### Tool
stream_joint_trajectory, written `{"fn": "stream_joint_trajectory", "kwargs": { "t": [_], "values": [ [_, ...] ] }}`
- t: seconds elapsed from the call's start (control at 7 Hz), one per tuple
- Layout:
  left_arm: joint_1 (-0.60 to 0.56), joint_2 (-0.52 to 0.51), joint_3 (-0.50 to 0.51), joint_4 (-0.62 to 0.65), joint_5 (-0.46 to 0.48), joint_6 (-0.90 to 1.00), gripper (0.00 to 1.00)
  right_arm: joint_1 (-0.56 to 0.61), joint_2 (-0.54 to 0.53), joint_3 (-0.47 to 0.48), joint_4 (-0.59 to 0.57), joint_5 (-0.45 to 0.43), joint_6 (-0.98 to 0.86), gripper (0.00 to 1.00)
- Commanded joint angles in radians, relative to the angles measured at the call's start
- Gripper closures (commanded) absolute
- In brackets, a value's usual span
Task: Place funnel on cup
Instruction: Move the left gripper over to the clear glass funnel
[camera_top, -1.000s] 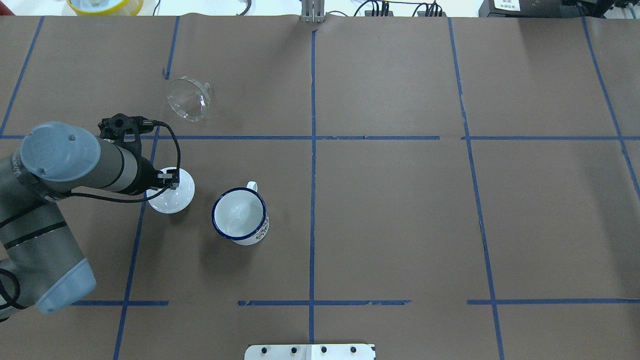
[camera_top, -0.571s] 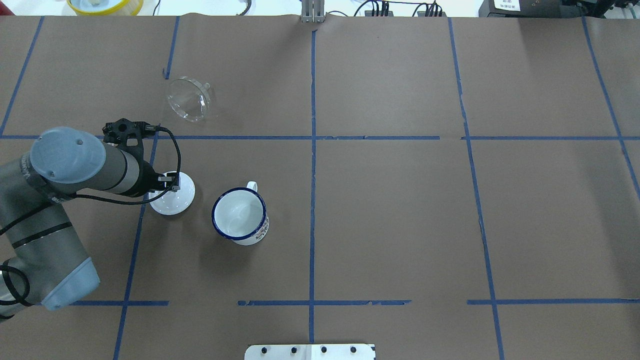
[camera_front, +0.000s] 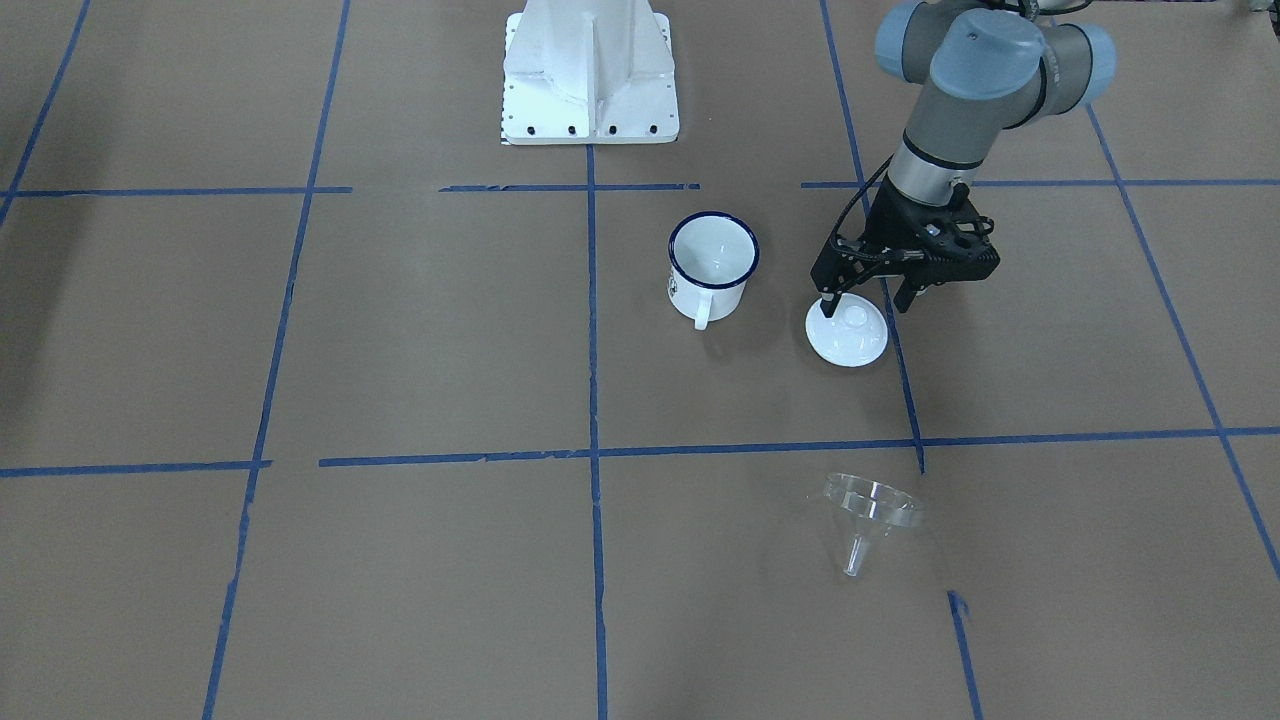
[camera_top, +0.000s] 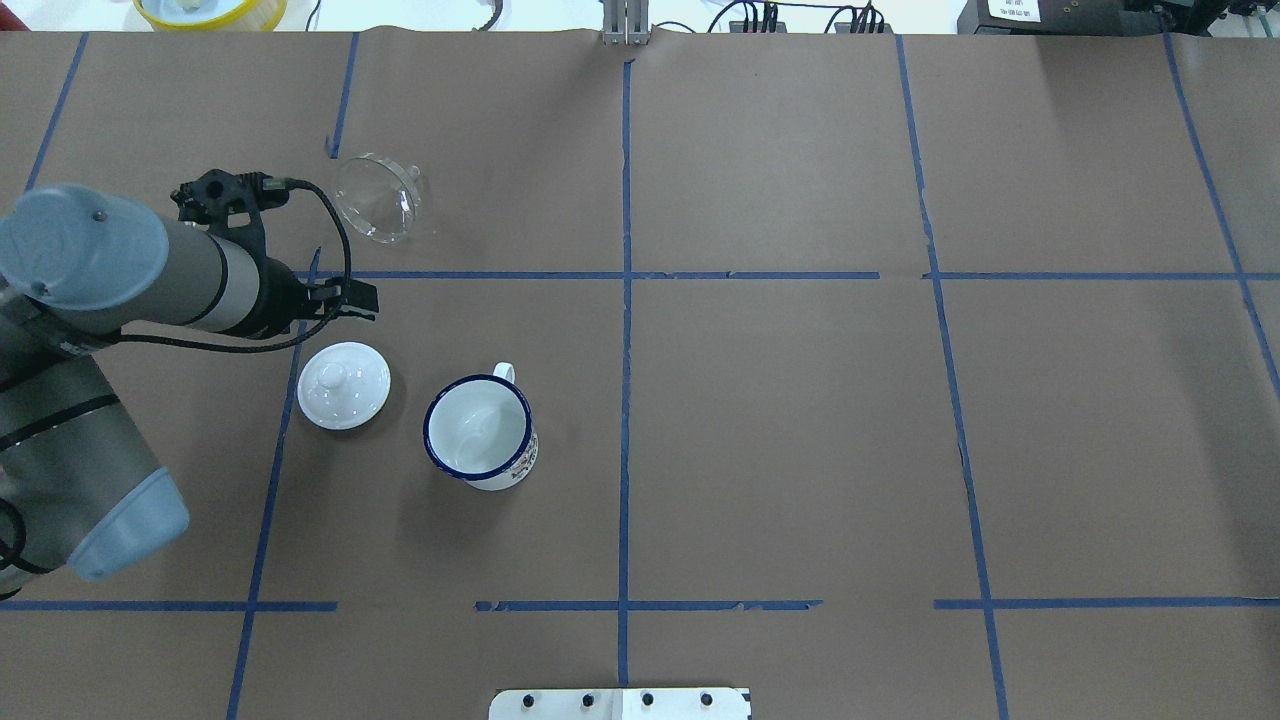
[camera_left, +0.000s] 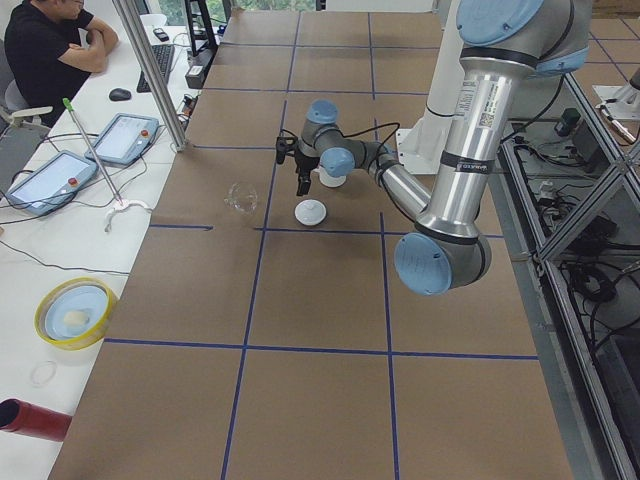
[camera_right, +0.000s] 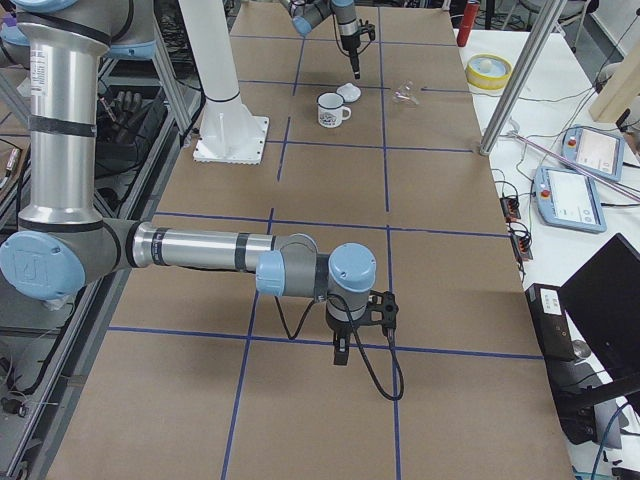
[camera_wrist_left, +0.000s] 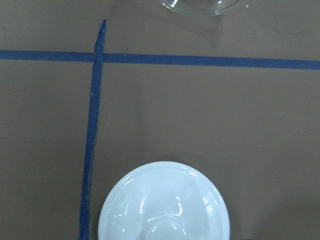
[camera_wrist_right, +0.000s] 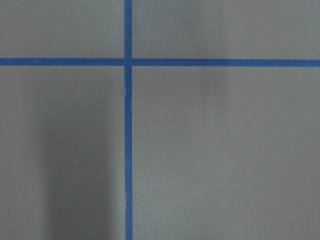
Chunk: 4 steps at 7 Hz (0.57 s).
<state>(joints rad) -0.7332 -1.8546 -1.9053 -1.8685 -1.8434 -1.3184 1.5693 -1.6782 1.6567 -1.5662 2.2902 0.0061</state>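
Pincer (camera_front: 866, 304), the left one, hangs wide apart, holding nothing.

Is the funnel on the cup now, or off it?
Off. The funnel lies on the table, apart from the cup, whose mouth is uncovered.

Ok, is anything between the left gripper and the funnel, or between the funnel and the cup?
Nothing visible does. The left gripper hangs open between the lid and the funnel. The lid lies beside the cup, off the funnel's straight path; the cup's mouth is uncovered.
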Motion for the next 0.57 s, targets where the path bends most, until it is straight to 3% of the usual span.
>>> {"fn": "stream_joint_trajectory", "kwargs": {
  "t": [0.0, 0.14, 0.43],
  "values": [
    [-0.051, -0.125, 0.096, -0.009, 0.024, -0.343, 0.00, 0.000, 0.000, 0.000, 0.000, 0.000, 0.000, 0.00],
    [-0.049, -0.167, 0.173, -0.055, 0.085, -0.451, 0.00, 0.000, 0.000, 0.000, 0.000, 0.000, 0.000, 0.00],
    [-0.045, -0.242, 0.439, -0.313, 0.228, -0.651, 0.00, 0.000, 0.000, 0.000, 0.000, 0.000, 0.000, 0.00]
  ]
}}
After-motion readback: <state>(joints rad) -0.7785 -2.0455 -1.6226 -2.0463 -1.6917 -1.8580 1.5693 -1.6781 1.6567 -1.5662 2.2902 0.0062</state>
